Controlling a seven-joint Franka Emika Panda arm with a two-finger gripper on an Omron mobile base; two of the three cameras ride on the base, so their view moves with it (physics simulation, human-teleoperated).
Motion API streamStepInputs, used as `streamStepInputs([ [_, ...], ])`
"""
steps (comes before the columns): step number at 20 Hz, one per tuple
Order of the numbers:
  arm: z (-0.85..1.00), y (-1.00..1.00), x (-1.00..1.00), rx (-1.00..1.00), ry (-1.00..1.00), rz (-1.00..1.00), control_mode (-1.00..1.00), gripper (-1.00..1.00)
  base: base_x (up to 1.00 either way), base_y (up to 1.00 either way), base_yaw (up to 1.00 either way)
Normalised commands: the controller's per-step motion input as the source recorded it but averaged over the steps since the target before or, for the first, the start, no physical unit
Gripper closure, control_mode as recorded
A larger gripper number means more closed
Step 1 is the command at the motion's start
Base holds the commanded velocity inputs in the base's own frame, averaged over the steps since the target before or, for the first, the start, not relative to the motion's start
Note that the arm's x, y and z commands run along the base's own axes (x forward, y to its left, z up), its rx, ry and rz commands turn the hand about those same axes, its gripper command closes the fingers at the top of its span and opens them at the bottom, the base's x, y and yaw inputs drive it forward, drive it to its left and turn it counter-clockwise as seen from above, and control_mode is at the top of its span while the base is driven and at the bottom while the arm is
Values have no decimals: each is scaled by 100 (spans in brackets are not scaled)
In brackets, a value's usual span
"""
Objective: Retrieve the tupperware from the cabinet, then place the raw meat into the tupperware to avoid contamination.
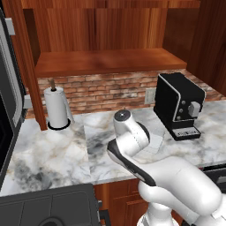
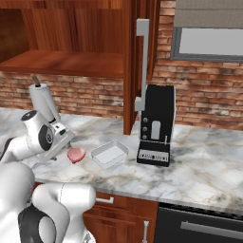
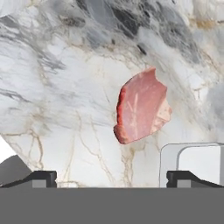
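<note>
The raw meat (image 3: 141, 106) lay flat on the marble desk (image 3: 65, 109), a pink-red slab with a darker edge along one side, and the claw (image 3: 113, 178) hung above it with its two dark fingertips (image 3: 41, 178) spread wide apart — nothing sat between them and nothing was held. In the hand view the meat sat between and ahead of the two tips, clear of both, while a rounded corner of the tupperware (image 3: 192, 157) showed just beside the meat, close but not touching. From the right base view the meat (image 2: 75, 154) rested near the front edge of the desk (image 2: 204, 166), with the tupperware (image 2: 110, 154) next to it, open side up and empty, its whitish walls translucent; the black coffee machine (image 2: 155, 125) stood just beyond the container. The cabinet (image 2: 71, 28) hung above the brick backsplash, both doors swung out, one with its long silver bar handle (image 2: 141, 66) facing the room, and the shelf inside was bare wood. In the left base view the paper-towel roll (image 1: 57, 108) stood upright on its dark base against the wall, well apart from the coffee machine (image 1: 178, 106) — the white arm (image 1: 132, 141) rose between them and hid the meat and most of the container behind it.
</note>
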Motion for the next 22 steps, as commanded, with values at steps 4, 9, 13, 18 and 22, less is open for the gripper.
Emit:
streamStepInputs([
  [4, -10, 11, 12, -3, -1, -5, -100, -100, 0, 0, 0],
  [9, -12, 10, 12, -3, -2, -6, -100, -100, 0, 0, 0],
  [13, -10, 10, 14, -2, -3, -6, -100, -100, 0, 0, 0],
  [18, -8, 10, 14, 0, -5, -4, -100, -100, 0, 0, 0],
  [22, -11, 2, 12, 0, -4, -4, -100, -100, 0, 0, 0],
])
